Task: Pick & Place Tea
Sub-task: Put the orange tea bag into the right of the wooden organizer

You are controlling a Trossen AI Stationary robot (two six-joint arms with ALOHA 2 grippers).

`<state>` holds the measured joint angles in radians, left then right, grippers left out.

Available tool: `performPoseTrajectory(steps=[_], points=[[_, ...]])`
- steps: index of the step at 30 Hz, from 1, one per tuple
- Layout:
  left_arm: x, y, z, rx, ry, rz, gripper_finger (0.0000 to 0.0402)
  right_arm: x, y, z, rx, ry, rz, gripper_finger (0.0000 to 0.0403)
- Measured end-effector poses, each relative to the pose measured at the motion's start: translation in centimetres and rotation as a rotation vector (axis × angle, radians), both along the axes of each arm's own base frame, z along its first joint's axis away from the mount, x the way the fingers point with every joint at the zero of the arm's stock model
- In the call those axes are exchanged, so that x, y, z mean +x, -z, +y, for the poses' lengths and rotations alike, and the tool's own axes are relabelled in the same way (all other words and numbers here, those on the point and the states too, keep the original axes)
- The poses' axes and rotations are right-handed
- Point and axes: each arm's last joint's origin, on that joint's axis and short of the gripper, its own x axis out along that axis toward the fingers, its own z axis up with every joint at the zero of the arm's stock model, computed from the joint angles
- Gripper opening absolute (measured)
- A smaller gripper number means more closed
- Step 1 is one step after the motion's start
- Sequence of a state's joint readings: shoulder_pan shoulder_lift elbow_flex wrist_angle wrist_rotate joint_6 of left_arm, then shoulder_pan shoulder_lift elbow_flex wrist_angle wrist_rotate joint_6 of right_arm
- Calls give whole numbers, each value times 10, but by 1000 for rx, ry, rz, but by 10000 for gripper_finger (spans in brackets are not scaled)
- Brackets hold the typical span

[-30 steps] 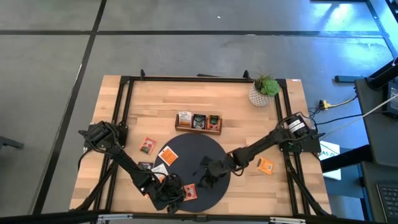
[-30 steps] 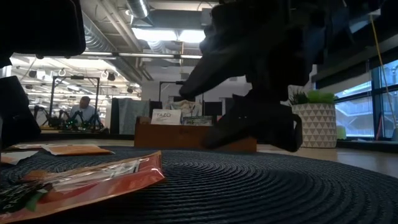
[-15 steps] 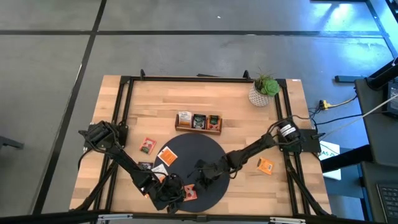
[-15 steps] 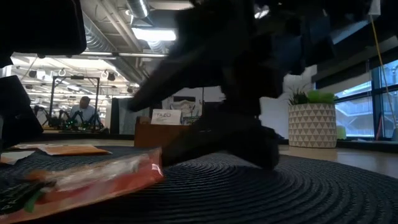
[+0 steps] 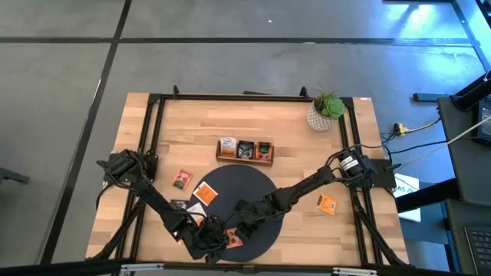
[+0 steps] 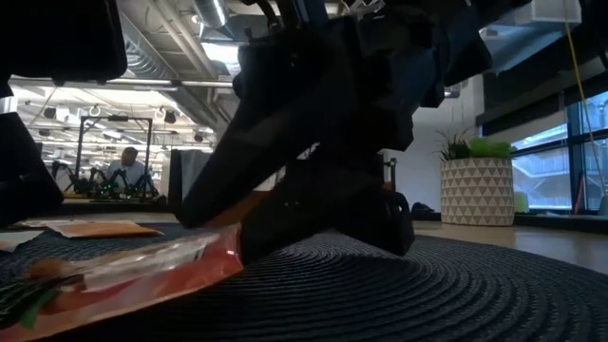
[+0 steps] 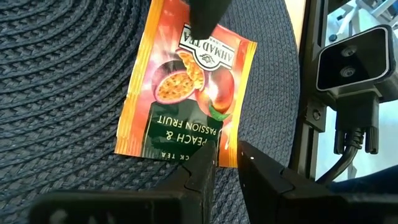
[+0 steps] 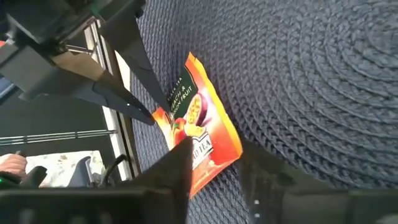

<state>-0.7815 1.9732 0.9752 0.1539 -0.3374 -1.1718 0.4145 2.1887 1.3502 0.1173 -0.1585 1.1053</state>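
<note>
Tea: orange flat square peach-and-passion-fruit sachet [image 7: 186, 93] lies on dark round woven mat [image 7: 56, 68], both grippers converging. I see right gripper [image 8: 214, 163] spread over one end; left gripper [image 7: 227, 155] narrowly parted at the opposite edge.

Grey floor [image 5: 230, 61], lit ceiling [image 6: 180, 57], bright windows [image 6: 589, 152].

left claw [image 5: 222, 239], right claw [image 5: 239, 228] crowd sachet [image 7: 186, 87]
</note>
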Motion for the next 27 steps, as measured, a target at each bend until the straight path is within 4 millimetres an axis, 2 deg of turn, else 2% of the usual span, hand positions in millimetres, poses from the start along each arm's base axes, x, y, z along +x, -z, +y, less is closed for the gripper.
performPoseTrajectory(steps=[5,7,11,15,18,21,24,27], points=[[0,0,0,9,8,-3,66,0,-1,0,-5,-10,-12,33],[0,-1,0,1,7,-8,66,0,-1,0,-21,-27,-23,13],[1,-12,-1,-39,58,-31,66,0,-2,0,-36,-45,-39,19],[-3,-51,1,-49,80,-139,66,0,-15,-1,-56,-69,-78,19],[-8,-76,8,33,42,-222,66,-4,-37,-4,-123,-85,-134,8],[-14,-106,18,72,-29,-315,66,-11,-70,-11,-225,-70,-204,10],[-22,-135,27,91,-113,-421,66,-30,-112,-13,-345,-31,-265,10],[-30,-161,35,179,-180,-537,66,-60,-154,-17,-484,38,-295,7]])
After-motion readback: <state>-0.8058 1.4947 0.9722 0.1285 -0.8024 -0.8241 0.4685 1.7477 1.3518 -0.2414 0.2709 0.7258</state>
